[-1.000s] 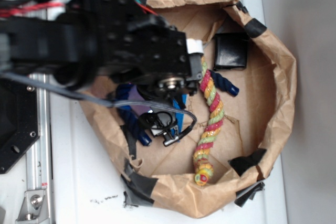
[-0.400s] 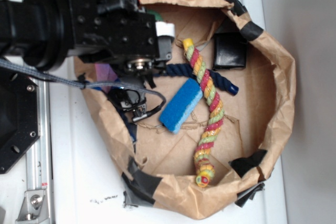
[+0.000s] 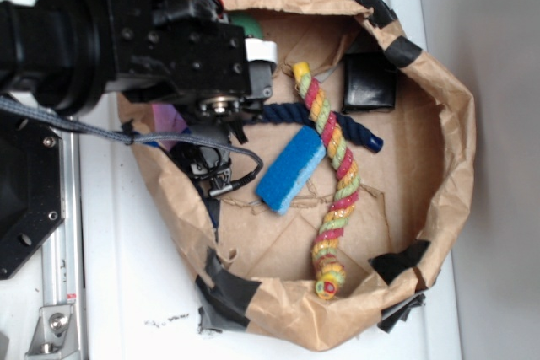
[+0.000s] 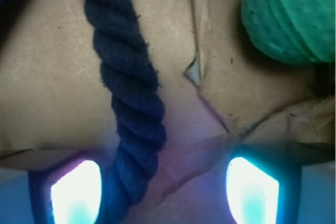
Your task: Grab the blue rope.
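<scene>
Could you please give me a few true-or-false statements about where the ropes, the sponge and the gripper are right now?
1. The blue rope runs between the open fingers of the gripper in the wrist view. True.
2. The multicoloured rope lies across the blue rope. True.
3. The blue sponge is outside the paper bag. False: it lies inside, left of the multicoloured rope.
4. The gripper is clamped on the green ball. False: the ball sits apart, beyond the fingertips.
5. The black box rests on the sponge. False: they are apart.
</scene>
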{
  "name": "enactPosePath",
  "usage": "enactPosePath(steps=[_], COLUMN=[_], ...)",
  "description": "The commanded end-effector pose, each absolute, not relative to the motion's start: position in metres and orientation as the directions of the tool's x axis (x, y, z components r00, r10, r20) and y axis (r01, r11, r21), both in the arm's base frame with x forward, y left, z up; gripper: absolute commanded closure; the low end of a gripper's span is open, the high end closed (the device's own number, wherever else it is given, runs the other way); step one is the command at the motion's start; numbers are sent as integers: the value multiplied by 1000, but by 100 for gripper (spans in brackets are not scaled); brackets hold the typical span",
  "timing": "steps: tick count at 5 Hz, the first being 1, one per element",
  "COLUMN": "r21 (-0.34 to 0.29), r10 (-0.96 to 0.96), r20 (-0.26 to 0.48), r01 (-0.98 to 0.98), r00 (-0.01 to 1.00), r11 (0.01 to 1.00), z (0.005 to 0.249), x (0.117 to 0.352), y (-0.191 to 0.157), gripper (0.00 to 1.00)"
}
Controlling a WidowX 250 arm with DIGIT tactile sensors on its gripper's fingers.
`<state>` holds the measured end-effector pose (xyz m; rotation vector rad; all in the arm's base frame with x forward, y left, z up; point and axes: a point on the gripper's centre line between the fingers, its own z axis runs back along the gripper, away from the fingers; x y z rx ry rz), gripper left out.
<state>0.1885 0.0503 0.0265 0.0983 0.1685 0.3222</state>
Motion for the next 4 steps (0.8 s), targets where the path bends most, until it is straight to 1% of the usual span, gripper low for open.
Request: enactPosePath(steps=[1, 2, 3, 4], r21=[82, 119, 124, 138], r10=[362, 349, 358, 355], r20=[-158, -182, -171, -170], r01=[-354, -332, -341, -335], r00=[919, 919, 918, 919], r11=[932, 936, 932, 932], z=[13, 11, 11, 12], x=[224, 237, 232, 230], y=[39, 26, 27, 27], gripper=[0, 0, 100, 100])
